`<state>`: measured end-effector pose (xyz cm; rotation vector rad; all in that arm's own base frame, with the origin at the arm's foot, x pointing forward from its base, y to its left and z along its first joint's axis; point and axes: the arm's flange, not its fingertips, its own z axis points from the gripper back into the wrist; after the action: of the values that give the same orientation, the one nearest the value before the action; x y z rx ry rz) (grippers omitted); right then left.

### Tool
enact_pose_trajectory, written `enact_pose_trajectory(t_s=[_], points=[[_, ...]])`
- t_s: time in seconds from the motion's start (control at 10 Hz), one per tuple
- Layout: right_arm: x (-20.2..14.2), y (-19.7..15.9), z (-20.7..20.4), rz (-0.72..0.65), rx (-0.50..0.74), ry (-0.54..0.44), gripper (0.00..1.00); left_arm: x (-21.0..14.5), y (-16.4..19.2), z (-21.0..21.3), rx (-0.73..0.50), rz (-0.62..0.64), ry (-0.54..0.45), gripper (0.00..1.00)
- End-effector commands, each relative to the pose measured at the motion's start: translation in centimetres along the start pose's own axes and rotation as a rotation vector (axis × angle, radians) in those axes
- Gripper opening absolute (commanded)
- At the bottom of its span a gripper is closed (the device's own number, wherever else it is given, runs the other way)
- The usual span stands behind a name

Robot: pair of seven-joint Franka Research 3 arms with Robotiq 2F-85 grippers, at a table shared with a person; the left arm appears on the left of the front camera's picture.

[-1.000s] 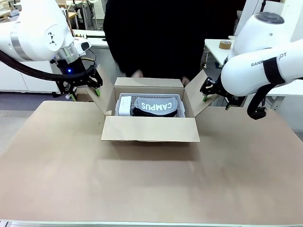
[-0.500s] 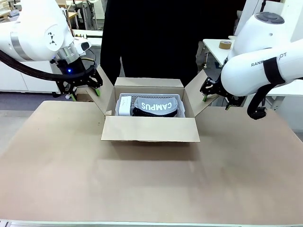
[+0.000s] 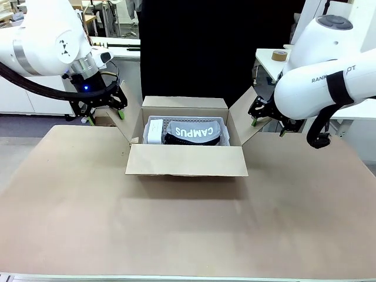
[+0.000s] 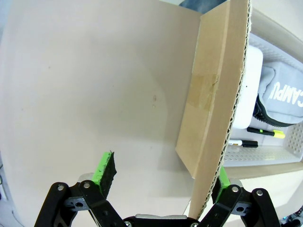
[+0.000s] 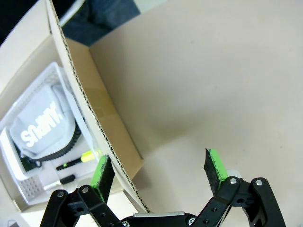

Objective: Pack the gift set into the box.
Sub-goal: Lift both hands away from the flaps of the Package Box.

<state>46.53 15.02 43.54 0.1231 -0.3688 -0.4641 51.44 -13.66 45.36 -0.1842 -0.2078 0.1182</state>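
Note:
The brown box (image 3: 185, 160) stands open at the table's far middle, all four flaps spread. Inside it lies the gift set (image 3: 194, 132), a grey-and-black pouch lettered "CAMPUS", resting in a pale perforated tray beside a white block. My left gripper (image 3: 107, 116) is open astride the box's left flap (image 4: 213, 94), whose edge runs close to one green pad (image 4: 222, 182). My right gripper (image 3: 267, 126) is open astride the right flap (image 5: 90, 109), near its pad (image 5: 102, 172). The pouch (image 5: 42, 120) and some pens show past that flap.
A person in black (image 3: 200, 53) stands right behind the box. A tape roll (image 3: 279, 56) sits on a white side table at the back right. The brown tabletop (image 3: 176, 223) stretches bare toward the near edge.
The person's hands, at the box's far flap a second ago, have pulled away and out of sight. Both arms and the box stay put.

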Motion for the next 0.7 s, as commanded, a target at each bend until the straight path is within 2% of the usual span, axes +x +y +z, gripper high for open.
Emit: enact_pose_trajectory(t_s=[0.0, 0.4, 0.5, 0.6], points=[[0.4, 0.5, 0.0, -0.007, -0.018, -0.009, 1.0, 0.0, -0.1, 0.1, 0.018, 0.01, -0.007, 1.0], [0.0, 0.0, 0.0, 0.0, 0.0, 0.0, 1.0, 0.0, -0.1, 0.1, 0.018, 0.01, -0.007, 1.0], [-0.3, 0.0, 2.3, 0.077, 0.201, 0.067, 1.0, 0.0, 0.0, 0.0, 0.0, 0.0, 0.0, 1.0], [-0.4, -1.4, 5.4, 0.074, 0.362, 0.075, 1.0, -1.0, 1.1, 3.1, -0.149, -0.092, 0.038, 1.0]])
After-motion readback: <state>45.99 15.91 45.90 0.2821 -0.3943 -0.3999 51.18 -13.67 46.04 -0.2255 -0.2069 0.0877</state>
